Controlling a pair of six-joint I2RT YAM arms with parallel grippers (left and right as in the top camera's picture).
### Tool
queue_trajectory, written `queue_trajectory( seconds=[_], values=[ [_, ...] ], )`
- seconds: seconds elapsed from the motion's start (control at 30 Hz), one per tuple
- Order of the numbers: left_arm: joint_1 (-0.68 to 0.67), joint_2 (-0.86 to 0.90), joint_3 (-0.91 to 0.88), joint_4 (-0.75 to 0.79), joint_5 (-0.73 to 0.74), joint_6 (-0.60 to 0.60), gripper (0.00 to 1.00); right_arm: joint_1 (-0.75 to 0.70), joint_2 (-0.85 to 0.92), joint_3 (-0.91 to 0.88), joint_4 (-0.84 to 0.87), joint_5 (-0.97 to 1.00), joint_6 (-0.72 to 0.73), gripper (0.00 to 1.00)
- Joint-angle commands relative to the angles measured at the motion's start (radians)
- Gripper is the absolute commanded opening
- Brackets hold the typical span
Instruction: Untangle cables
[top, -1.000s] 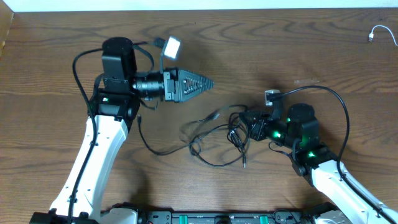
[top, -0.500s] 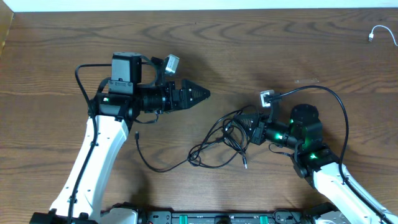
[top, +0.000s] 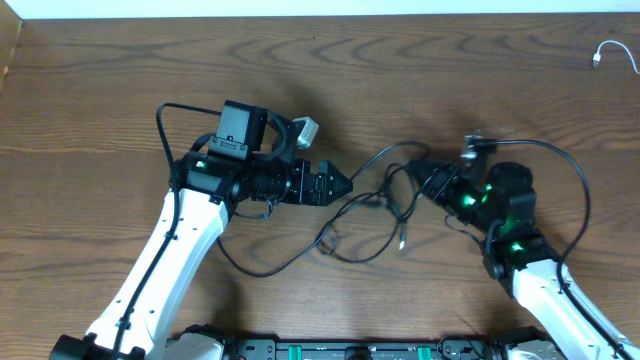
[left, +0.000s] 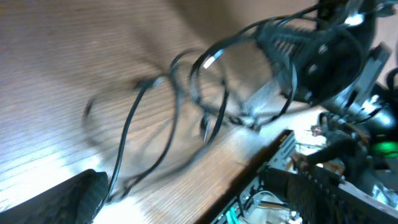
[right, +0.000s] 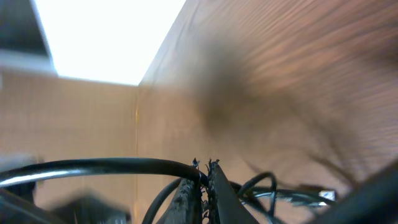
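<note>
The black cables (top: 388, 195) lie tangled at the middle of the bench (top: 90, 100), between the two claws. One strand trails left and near across the wood, and a plug end (top: 403, 241) lies free on the near side. A white cable (top: 598, 58) lies well apart at the far right corner. The right claw (top: 433, 184) has its fingers together, clamped on the right edge of the black tangle; the wrist view shows a strand pinched at the tips. The left claw (top: 338, 186) has its fingers wide apart and holds nothing, its tip just beside the left side of the tangle. The cords appear light, thin and limp: they should follow any pull, slide readily on the wood, and tighten into knots if tugged hard. A sensible hold is a single strand or a plug end at the tangle's outer edge, opposite the clamped side, so that the loops can be drawn apart. Gripping the dense middle would likely gather several cords at once.
</note>
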Motion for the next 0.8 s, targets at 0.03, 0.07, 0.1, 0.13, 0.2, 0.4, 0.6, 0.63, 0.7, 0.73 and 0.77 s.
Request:
queue_trajectory(
  seconds=[0.03,0.07,0.1,0.13,0.2,0.4,0.6,0.63,0.7,0.73,0.77],
  values=[
    [0.000,-0.015,0.013,-0.008,-0.090,-0.059,0.97,-0.034,-0.014,0.003,-0.081,0.133,0.188,0.02],
    [0.000,-0.015,0.013,-0.008,-0.109,-0.090,0.97,-0.034,-0.014,0.003,-0.118,0.150,0.224,0.02],
    [0.000,-0.015,0.013,-0.009,-0.139,-0.123,0.98,-0.034,-0.014,0.003,-0.155,0.167,0.254,0.01],
    [0.000,-0.015,0.013,-0.012,-0.174,-0.159,0.97,-0.034,-0.014,0.003,-0.193,0.190,0.275,0.01],
    [-0.001,-0.015,0.013,-0.019,-0.235,-0.233,0.98,-0.034,-0.014,0.003,-0.254,0.219,0.305,0.02],
    [-0.072,-0.014,0.013,-0.024,-0.269,-0.348,0.98,-0.034,-0.014,0.003,-0.277,0.243,0.325,0.02],
    [-0.217,-0.014,0.013,-0.039,-0.507,-0.509,0.98,-0.035,-0.014,0.003,-0.288,0.291,0.325,0.02],
    [-0.243,-0.014,0.013,-0.039,-0.550,-0.519,0.98,-0.038,-0.014,0.003,-0.288,0.290,0.324,0.03],
    [-0.290,-0.014,0.013,-0.039,-0.623,-0.522,0.98,-0.041,-0.014,0.003,-0.293,0.290,0.324,0.05],
    [-0.313,-0.014,0.013,-0.039,-0.657,-0.523,0.98,-0.041,-0.014,0.003,-0.296,0.290,0.324,0.06],
    [-0.335,-0.014,0.013,-0.039,-0.689,-0.523,0.98,-0.040,-0.014,0.003,-0.296,0.290,0.323,0.07]
  ],
)
